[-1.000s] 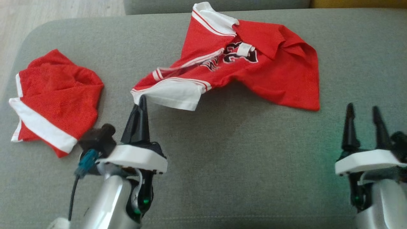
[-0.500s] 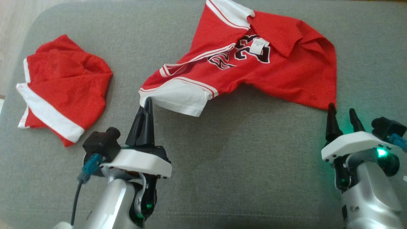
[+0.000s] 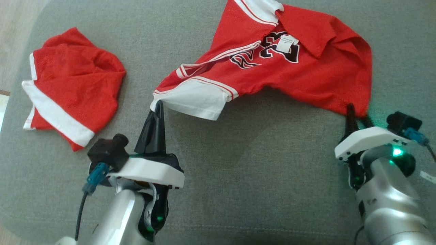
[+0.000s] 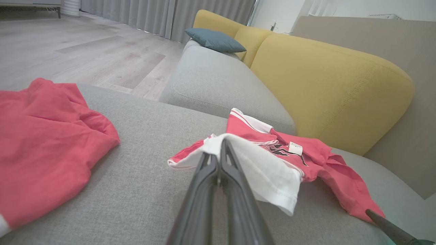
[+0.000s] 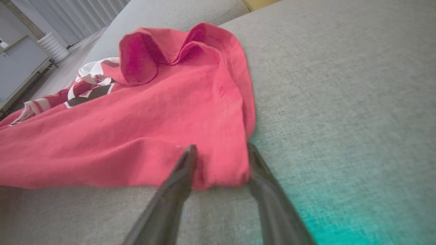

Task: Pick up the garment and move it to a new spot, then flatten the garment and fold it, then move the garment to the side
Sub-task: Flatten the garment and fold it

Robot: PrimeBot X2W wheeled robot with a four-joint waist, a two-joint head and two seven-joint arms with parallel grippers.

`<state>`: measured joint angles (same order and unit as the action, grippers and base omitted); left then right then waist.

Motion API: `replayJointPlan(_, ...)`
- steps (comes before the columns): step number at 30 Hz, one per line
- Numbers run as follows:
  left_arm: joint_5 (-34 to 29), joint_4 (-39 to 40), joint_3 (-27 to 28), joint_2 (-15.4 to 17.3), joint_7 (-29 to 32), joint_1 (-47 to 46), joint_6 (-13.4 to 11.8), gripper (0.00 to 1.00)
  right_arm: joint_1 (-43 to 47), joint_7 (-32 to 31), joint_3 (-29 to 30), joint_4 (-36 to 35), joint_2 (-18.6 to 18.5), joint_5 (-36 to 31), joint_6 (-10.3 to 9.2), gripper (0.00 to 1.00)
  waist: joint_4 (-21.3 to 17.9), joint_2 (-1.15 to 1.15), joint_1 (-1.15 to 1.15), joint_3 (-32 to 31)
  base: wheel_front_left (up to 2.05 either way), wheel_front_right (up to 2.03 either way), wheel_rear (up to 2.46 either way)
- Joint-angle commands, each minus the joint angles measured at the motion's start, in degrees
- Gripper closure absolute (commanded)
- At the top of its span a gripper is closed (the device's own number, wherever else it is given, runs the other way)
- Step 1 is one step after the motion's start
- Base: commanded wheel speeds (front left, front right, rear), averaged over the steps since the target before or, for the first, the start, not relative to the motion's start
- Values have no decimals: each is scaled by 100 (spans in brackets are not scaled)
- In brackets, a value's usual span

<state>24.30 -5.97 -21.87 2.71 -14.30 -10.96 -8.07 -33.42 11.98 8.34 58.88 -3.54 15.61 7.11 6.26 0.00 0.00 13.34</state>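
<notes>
The jersey (image 3: 306,78) lay crumpled on the grey sofa (image 3: 259,170). Its black, white-edged numerals (image 3: 272,51) looked like 23 and sat half under a white tag (image 3: 287,45) whose print was too small to read. A second earlier the right jaws had stood well above the cloth; now they had come down to its lower right corner and stood wide, one finger (image 5: 177,183) on each side of the red hem. The left jaws had stayed pinched shut on the white sleeve (image 3: 194,102), its edge raised. The left arm (image 3: 119,214) rose from below, fingers pointing up the head view; the right arm (image 3: 388,200) leaned in toward the jersey. Red shorts (image 3: 75,85) lay well apart, to the left.
</notes>
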Motion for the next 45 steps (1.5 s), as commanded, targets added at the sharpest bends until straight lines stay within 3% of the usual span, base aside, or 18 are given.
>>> replayJointPlan(1, -34, 183, 204, 17, -70, -234, -21, 100, -118, 70, -372, 124, 67, 164, 37, 100, -31, 0, 0, -64, 0, 0, 0)
replayJointPlan(6, -63, 295, 381, 17, -70, -219, -33, 100, -236, 229, -723, 92, 67, 450, 37, 100, -140, 0, 0, -273, 0, 0, 0)
replayJointPlan(10, -75, 459, 594, 17, -70, -277, 21, 100, -322, 266, -947, -342, 67, 560, 37, 100, -275, 0, 0, -468, 0, 0, 0)
replayJointPlan(15, -83, 714, 926, 17, -70, -614, 164, 100, -496, -26, -1234, -1415, -7, 709, 37, 100, -441, 0, 0, -764, 0, 0, 0)
replayJointPlan(20, 132, 955, 1197, 17, -70, -1195, 284, 100, -477, -805, -1422, -2859, -418, 1179, 37, 100, -525, 0, 0, -1087, 0, 0, 0)
replayJointPlan(28, 679, 1317, 1395, 17, 170, -2210, 207, 100, -483, -1918, -939, -4781, -654, 1738, 37, 100, -681, 0, 0, -1490, 0, 0, 0)
replayJointPlan(37, 807, 2238, 1382, 24, 570, -2560, -174, 100, 23, -2941, -401, -6783, -206, 1234, 37, 100, -855, 0, 0, -1595, 0, 0, 0)
replayJointPlan(41, 722, 2337, 1357, 141, 808, -2663, -261, 100, 151, -3402, -183, -7293, -22, 954, 37, 100, -902, 0, 0, -1486, 0, 0, 0)
replayJointPlan(45, 775, 1923, 1457, 269, 994, -3045, -247, 100, -164, -3579, -29, -7174, 43, 689, 37, 100, -935, 0, 0, -1235, 0, 0, 0)
